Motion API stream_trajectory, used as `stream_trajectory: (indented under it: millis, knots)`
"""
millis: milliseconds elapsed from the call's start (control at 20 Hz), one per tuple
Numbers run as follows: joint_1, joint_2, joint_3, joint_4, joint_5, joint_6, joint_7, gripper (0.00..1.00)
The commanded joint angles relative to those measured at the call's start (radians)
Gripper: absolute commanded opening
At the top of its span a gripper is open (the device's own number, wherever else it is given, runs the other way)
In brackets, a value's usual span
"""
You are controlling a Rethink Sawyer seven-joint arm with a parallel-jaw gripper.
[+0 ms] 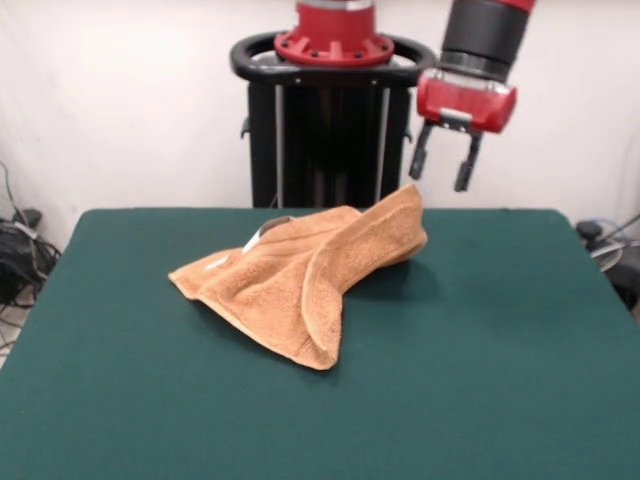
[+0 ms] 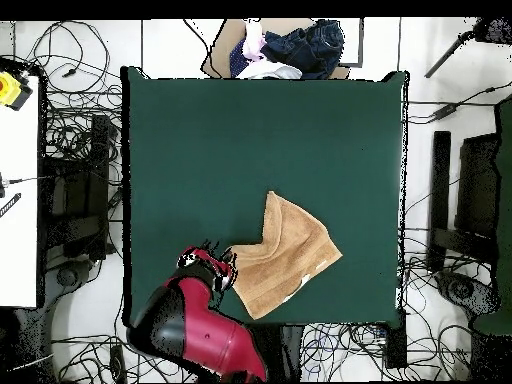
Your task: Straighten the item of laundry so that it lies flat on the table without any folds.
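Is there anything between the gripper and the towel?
No. In the front view, the open gripper hangs just above the towel's raised corner, with only air between them.

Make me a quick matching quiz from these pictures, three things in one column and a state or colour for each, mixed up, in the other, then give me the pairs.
Things:
1. towel
2. table
3. gripper

States:
A. dark green, flat
B. open, held above the table, holding nothing
C. orange-tan, crumpled with folds

Pairs: 1-C, 2-A, 3-B
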Motion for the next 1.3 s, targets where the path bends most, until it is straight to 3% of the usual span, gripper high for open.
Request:
stream_trajectory:
  millis: [50,900,1300]
  knots:
    - [-0.079,0.027,0.086,0.075,-0.089,0.027,0.175,1.00]
    - [-0.207,0.169,0.147,0.017,-0.233,-0.098,0.218,1.00]
    - [-0.211,0.241,0.160,-0.008,-0.239,-0.162,0.248,1.00]
